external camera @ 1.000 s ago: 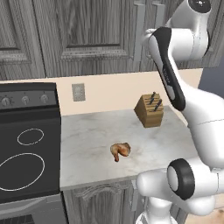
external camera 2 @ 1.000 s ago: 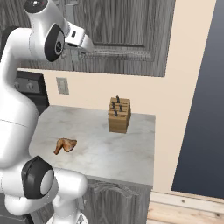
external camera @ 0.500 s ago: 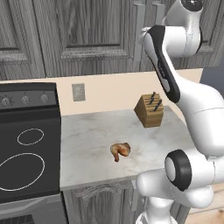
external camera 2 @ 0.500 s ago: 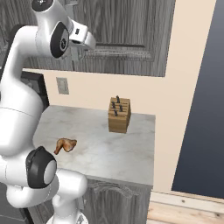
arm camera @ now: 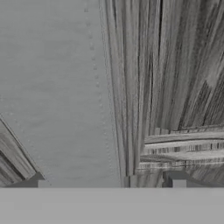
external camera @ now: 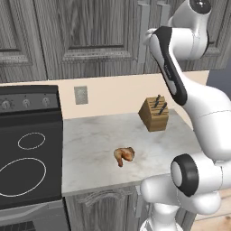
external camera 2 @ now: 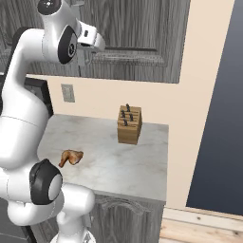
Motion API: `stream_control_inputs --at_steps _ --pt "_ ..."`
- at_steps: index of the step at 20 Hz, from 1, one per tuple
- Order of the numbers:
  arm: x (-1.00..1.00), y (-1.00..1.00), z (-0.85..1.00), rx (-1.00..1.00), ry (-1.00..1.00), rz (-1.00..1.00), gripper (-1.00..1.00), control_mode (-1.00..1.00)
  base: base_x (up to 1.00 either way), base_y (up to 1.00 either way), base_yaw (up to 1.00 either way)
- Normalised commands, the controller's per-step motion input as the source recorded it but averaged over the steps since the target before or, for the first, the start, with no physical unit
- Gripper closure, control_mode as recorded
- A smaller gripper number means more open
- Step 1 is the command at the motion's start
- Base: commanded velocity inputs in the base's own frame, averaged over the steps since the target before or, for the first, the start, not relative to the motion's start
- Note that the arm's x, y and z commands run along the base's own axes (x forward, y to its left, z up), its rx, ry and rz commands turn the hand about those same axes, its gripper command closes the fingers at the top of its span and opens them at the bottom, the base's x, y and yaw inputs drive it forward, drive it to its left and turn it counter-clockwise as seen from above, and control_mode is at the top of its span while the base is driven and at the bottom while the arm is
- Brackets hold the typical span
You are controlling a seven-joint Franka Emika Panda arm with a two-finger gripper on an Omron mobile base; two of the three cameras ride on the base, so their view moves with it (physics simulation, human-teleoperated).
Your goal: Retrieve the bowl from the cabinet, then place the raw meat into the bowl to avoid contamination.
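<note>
Cabinet (external camera: 90, 36): grey wood-grain wall unit with panelled doors, shut, hung above the table (external camera: 94, 135); a long metal bar handle (external camera: 143, 31) runs down the door edge. The bowl cannot be seen with the doors shut.

Arm: white with dark joints, raised to the cabinet front near the handle; the hand view sits very close to grey wood grain and a smooth pale panel. End effector (external camera 2: 81, 59): hidden behind the wrist at the door, but the hand view shows that it stands open and grips nothing.

Raw meat (external camera: 124, 155): small lumpy golden-brown drumstick piece with an orange tint, lying alone on the pale marbled table, toward the front edge.

Knife block (external camera: 154, 113): tan wood, tilted face, dark handles sticking out, standing near the back wall, well apart from the meat.

Stove (external camera: 27, 153): black glass top with white ring marks, beside the table. Wall outlet (external camera: 81, 95): grey plate on the beige wall.
</note>
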Motion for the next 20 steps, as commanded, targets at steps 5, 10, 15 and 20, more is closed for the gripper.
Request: stream_control_inputs --at_steps 5,10,15,20 --pt "0.23 0.07 -0.01 0.00 -0.01 0.01 1.00 -1.00 0.00 0.00 0.00" --pt "0.07 0.06 0.00 0.00 0.00 0.00 1.00 -1.00 0.00 0.00 0.00" --pt "-0.17 0.01 -0.05 0.00 0.01 0.00 1.00 -1.00 0.00 0.00 0.00" --pt "-0.64 -0.39 0.00 0.05 0.00 0.00 1.00 -1.00 0.00 0.00 0.00"
